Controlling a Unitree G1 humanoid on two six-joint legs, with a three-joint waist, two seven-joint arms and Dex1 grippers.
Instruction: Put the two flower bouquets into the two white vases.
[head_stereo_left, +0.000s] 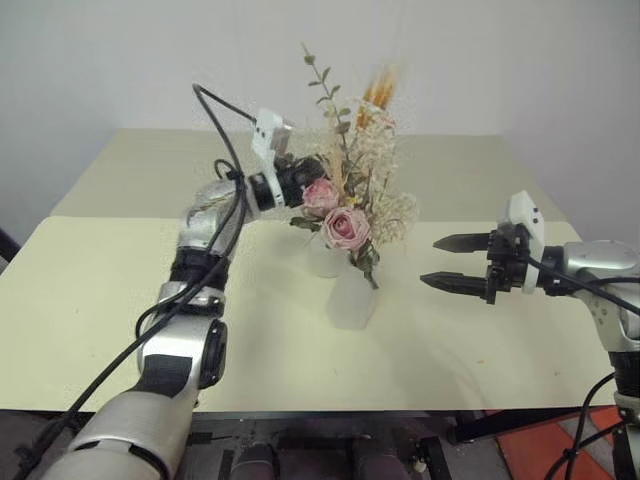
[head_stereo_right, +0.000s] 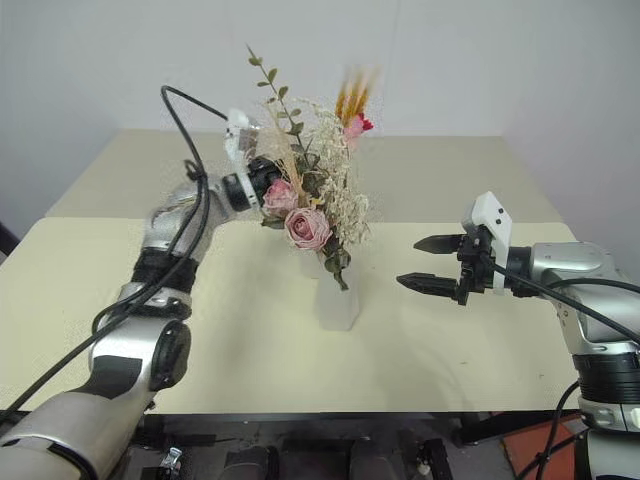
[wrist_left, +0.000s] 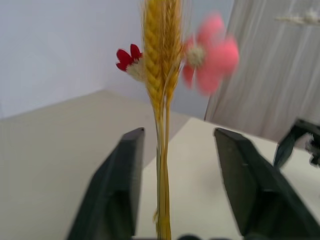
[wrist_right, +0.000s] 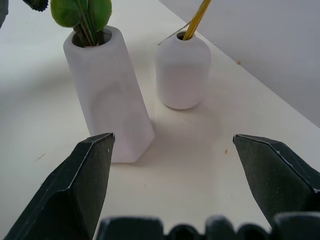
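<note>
**Release of the second bouquet, both vases now filled**

Stalks of the thin straw-yellow bundle (wrist_left: 162, 150) run down between the fingers (wrist_left: 112, 195) of the left gripper (head_stereo_left: 300, 185), and the left wrist view shows a clear gap on either side, so the fingers stand apart and nothing is clamped. The right wrist view shows a yellow stem entering the mouth of the shorter rounded vase (wrist_right: 182, 70), while green stems and leaves sit in the taller conical vase (wrist_right: 111, 95). The rose bunch (head_stereo_left: 345, 225) stands above that taller vase, nearer the robot; the two vases stand just beside each other on the counter (head_stereo_left: 100, 290), not touching as far as I can tell.

The right gripper (head_stereo_left: 452, 262) hangs to the right of the vases, well apart from them, fingers spread wide and empty.

My reading: the placing step is at its very end, with both bouquets seated. The next move calls for drawing the left gripper away without brushing the stalks or the rose bunch beside it, since a snag could tip the light, small vase
</note>
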